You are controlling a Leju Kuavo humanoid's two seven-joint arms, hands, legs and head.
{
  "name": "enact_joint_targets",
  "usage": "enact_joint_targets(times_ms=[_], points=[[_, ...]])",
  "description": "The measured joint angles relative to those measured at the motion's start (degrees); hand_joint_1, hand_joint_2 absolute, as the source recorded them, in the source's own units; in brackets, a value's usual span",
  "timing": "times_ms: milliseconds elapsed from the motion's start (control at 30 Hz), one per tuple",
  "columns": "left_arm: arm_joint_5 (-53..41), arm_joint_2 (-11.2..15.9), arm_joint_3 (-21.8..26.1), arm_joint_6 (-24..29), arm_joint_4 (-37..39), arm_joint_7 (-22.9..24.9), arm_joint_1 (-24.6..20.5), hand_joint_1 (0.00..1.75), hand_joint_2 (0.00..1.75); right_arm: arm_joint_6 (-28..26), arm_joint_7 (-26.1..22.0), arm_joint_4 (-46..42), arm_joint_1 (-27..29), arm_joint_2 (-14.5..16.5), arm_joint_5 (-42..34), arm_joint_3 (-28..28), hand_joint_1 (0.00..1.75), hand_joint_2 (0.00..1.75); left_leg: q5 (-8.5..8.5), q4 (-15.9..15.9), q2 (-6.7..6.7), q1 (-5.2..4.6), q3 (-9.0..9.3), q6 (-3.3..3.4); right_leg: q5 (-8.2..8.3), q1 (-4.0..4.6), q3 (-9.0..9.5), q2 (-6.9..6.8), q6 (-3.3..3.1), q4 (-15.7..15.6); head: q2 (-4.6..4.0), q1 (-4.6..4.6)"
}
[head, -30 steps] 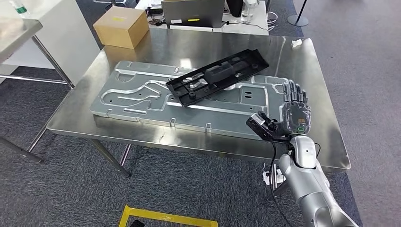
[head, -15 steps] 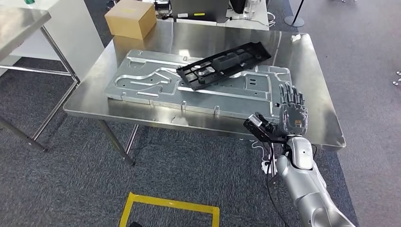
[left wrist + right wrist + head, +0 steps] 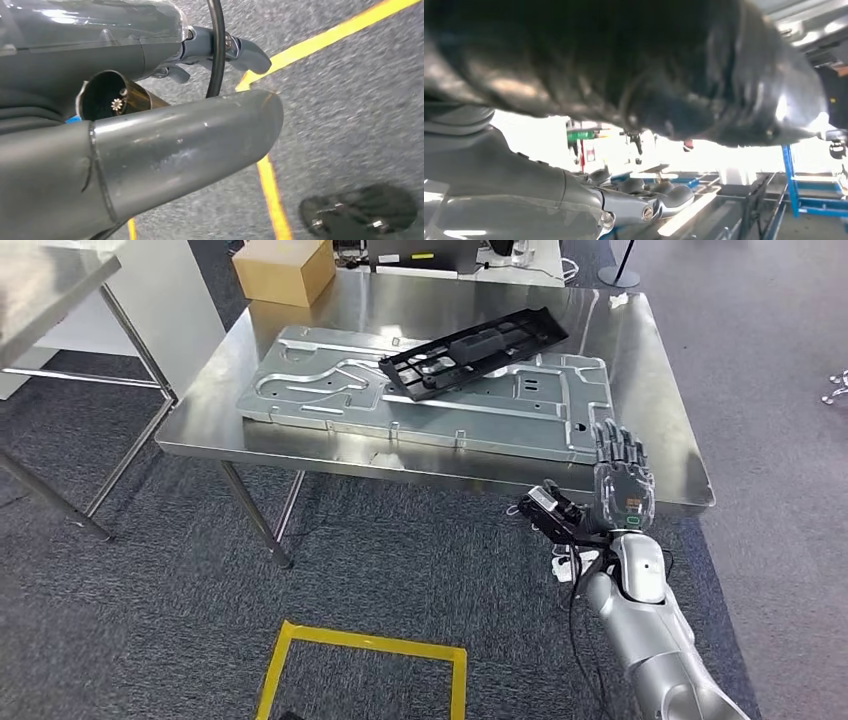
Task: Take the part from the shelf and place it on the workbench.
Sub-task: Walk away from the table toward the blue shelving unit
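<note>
- Workbench [image 3: 660,420]: a steel-topped table on thin legs is seen in the head view. A large embossed metal plate [image 3: 330,390] lies flat on it and covers most of the top. A cardboard box [image 3: 285,268] stands at the far corner.
- Part [image 3: 470,350]: a long, flat, black frame with ribs and cut-outs is seen lying at an angle on the metal plate, toward the far side of the workbench. It is judged to be moulded plastic, light and rigid. No hand touches it, so the placing step is judged complete.
- Right hand [image 3: 622,475]: it is held nearly level beside the near edge of the workbench, with fingers straight and slightly apart. Nothing is held.
- Left hand [image 3: 220,47]: it is seen in the left wrist view above grey carpet marked with yellow tape [image 3: 272,195]. Nothing is held. The fingers are open.
- Risk, table contact: the raised right hand is close to the workbench edge. A swing of the arm during withdrawal could strike the rim and jolt the part.
- Risk, part position: the part rests on an uneven embossed surface and could be shifted by a jolt.
</note>
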Motion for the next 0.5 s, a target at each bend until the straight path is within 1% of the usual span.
enact_joint_targets(times_ms=[33, 67, 100, 133, 167, 200, 233, 267, 300, 333, 367, 400, 433, 467, 500], points=[[-0.1, 0.1, 0.0, 0.0, 0.0, 0.0, 0.1, 0.00, 0.00, 0.0, 0.0, 0.0, 0.2, 0.1, -0.3, 0.0, 0.00, 0.00, -2.67, 2.4, -0.10, 0.20, -0.86, -0.46, 0.85, -0.29, -0.75, -0.10, -0.17, -0.2, 0.00, -0.06], [-0.2, 0.1, 0.0, 0.0, 0.0, 0.1, 0.1, 0.00, 0.00, 0.0, 0.0, 0.0, 0.6, 0.2, -0.7, 0.0, 0.00, 0.00, -5.68, 5.7, -0.17, 0.49, -1.86, -0.91, 1.62, -0.38, -1.62, -0.11, -0.26, -0.2, 0.00, -0.13], [-0.2, 0.1, 0.0, 0.0, 0.0, 0.1, 0.2, 0.00, 0.00, 0.0, 0.0, 0.0, 1.0, 0.2, -1.0, 0.0, 0.00, 0.00, -8.15, 9.3, -0.15, 0.85, -2.70, -1.32, 2.33, -0.46, -2.53, -0.15, -0.22, -0.2, 0.00, -0.20], [-0.4, 0.1, 0.1, 0.0, 0.0, 0.0, 0.2, 0.00, 0.00, -0.1, 0.0, 0.1, 1.6, 0.3, -1.3, 0.0, 0.00, 0.00, -9.35, 12.6, -0.14, 1.26, -3.12, -1.75, 3.06, -0.57, -3.56, -0.19, -0.06, -0.1, 0.00, -0.22], [-0.5, 0.2, 0.1, 0.0, 0.0, 0.0, 0.1, 0.00, 0.00, -0.1, -0.1, 0.1, 2.4, 0.4, -1.7, 0.0, 0.00, 0.00, -9.03, 14.4, -0.13, 1.62, -2.77, -2.15, 3.72, -0.74, -4.59, -0.23, 0.19, 0.1, 0.00, -0.22], [-0.6, 0.3, 0.1, 0.0, 0.0, -0.1, 0.1, 0.00, 0.00, -0.1, -0.1, 0.2, 3.1, 0.5, -2.0, 0.0, 0.00, 0.00, -7.87, 14.7, -0.12, 1.94, -1.77, -2.52, 4.28, -0.95, -5.57, -0.26, 0.48, 0.4, 0.00, -0.22], [-0.7, 0.4, 0.1, 0.1, 0.0, -0.2, 0.1, 0.00, 0.00, -0.1, -0.2, 0.3, 3.9, 0.6, -2.5, 0.0, 0.00, 0.00, -6.27, 12.8, -0.12, 2.29, 0.55, -2.93, 4.87, -1.24, -6.72, -0.26, 0.91, 0.8, 0.00, -0.22], [-0.6, 0.4, 0.2, 0.1, 0.0, -0.3, 0.0, 0.00, 0.00, 0.1, -0.3, 0.3, 4.7, 0.7, -3.2, 0.0, 0.00, 0.00, -5.69, 9.2, -0.18, 2.58, 3.60, -3.30, 5.33, -1.47, -7.67, -0.26, 1.37, 1.3, 0.00, -0.26], [-0.6, 0.5, 0.2, 0.2, 0.0, -0.4, -0.1, 0.00, 0.00, 0.3, -0.4, 0.4, 5.6, 0.8, -4.1, -0.1, 0.00, 0.00, -6.05, 5.0, -0.35, 2.63, 6.67, -3.39, 5.73, -1.59, -8.43, -0.23, 1.84, 1.7, 0.00, -0.28], [-0.4, 0.5, 0.3, 0.4, 0.0, -0.5, -0.2, 0.00, 0.00, 0.5, -0.5, 0.6, 6.7, 1.1, -5.4, -0.2, 0.00, 0.00, -6.74, 1.4, -0.52, 2.64, 9.12, -3.21, 6.18, -1.61, -8.96, -0.24, 2.35, 2.1, 0.00, -0.30], [-0.3, 0.5, 0.5, 0.5, 0.0, -0.6, -0.3, 0.00, 0.00, 0.7, -0.8, 0.9, 8.0, 1.4, -6.9, -0.4, 0.00, 0.00, -7.72, -0.5, -0.69, 2.48, 10.26, -2.80, 6.61, -1.51, -9.12, -0.28, 2.79, 2.2, 0.00, -0.29], [-0.1, 0.5, 0.8, 0.7, 0.0, -0.6, -0.3, 0.00, 0.00, 1.1, -1.4, 1.6, 9.6, 1.8, -9.1, -0.8, 0.00, 0.00, -7.92, -1.2, -0.80, 2.23, 10.44, -2.12, 7.12, -1.46, -9.07, -0.34, 3.24, 2.0, 0.00, -0.26], [0.1, 0.5, 1.1, 0.9, 0.0, -0.6, -0.2, 0.00, 0.00, 1.5, -2.5, 2.7, 11.2, 2.2, -11.9, -1.4, 0.00, 0.00, -7.52, -1.2, -0.75, 2.24, 10.01, -1.39, 7.67, -1.50, -9.02, -0.40, 3.69, 1.7, 0.00, -0.22], [0.3, 0.5, 1.4, 1.0, 0.0, -0.6, -0.1, 0.00, 0.00, 1.9, -4.1, 4.2, 12.9, 2.7, -15.0, -2.2, 0.00, 0.00, -6.92, -1.3, -0.68, 2.23, 9.63, -0.71, 7.42, -1.63, -9.18, -0.38, 4.02, 1.7, 0.00, -0.22], [0.4, 0.5, 1.6, 1.2, 0.0, -0.6, -0.1, 0.00, 0.00, 2.1, -5.7, 5.7, 14.4, 3.1, -17.9, -3.2, 0.00, 0.00, -6.20, -1.5, -0.61, 2.24, 9.14, 0.03, 6.27, -1.75, -9.53, -0.31, 4.25, 2.3, 0.00, -0.21]])
